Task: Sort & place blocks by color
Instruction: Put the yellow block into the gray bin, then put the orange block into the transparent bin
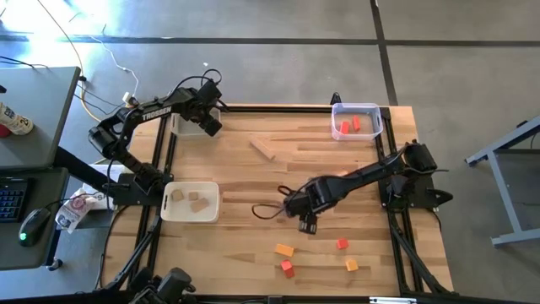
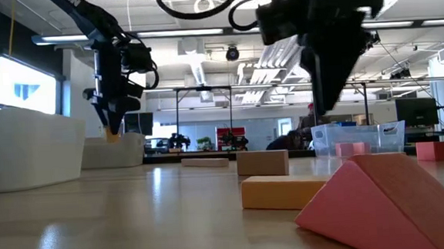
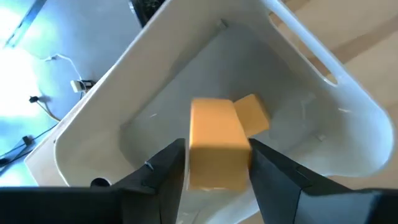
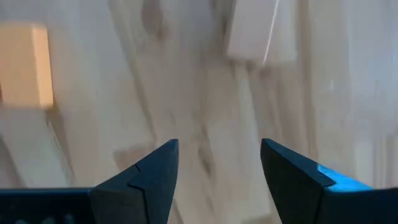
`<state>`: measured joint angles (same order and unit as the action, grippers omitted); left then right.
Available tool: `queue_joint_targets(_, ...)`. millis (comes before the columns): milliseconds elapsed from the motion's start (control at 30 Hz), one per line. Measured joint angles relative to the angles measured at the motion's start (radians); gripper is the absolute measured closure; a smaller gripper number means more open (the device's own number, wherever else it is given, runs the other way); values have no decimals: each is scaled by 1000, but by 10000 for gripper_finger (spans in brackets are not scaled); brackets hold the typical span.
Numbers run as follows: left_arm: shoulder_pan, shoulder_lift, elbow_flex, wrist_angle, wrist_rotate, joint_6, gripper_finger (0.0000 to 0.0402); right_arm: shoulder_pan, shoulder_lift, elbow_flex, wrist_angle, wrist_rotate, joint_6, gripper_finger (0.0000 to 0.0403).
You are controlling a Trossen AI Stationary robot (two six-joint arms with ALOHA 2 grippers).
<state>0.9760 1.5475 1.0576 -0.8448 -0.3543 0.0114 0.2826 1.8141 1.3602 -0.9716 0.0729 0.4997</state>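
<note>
Orange wooden blocks: 2 loose on the butcher-block table (image 1: 245,169), an orange cuboid (image 1: 284,250) and a small orange cube (image 1: 351,265); 2 more in the white plastic bin (image 3: 323,112) at the far left, 1 lying on its floor (image 3: 255,113), 1 large orange block (image 3: 217,146) between the fingers of the left gripper (image 3: 217,171), whether clamped or freed, cannot tell; red blocks: 2 in the clear plastic bin (image 1: 375,127), 2 loose (image 1: 342,244) (image 1: 288,268); plain light-wood blocks: 3 in the near white tray (image 1: 169,207), 1 long plank (image 1: 262,149) and 1 other block mid-table; right gripper (image 1: 305,225), fingers spread and empty, hangs over bare table, above the loose pieces.
</note>
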Motion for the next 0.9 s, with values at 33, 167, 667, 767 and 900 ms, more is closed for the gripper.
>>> queue_joint_targets(33, 0, 0, 0, 0, -6, -10, 243, 10, 0, 0, -17, -2, 21, 189)
queue_joint_targets(167, 0, 0, 0, -1, -48, -31, 232, 56, 0, 0, -101, 5, 84, 189)
queue_joint_targets(667, 0, 0, 0, -67, -52, -35, 167, 194, 0, 0, -411, 56, 287, 189)
queue_joint_targets(767, -1, -1, 0, -88, -38, -35, 166, 219, 0, -1, -477, 56, 338, 189)
queue_joint_targets(900, -3, -15, 0, -90, -38, -7, 168, 249, 0, -1, -541, 52, 399, 189)
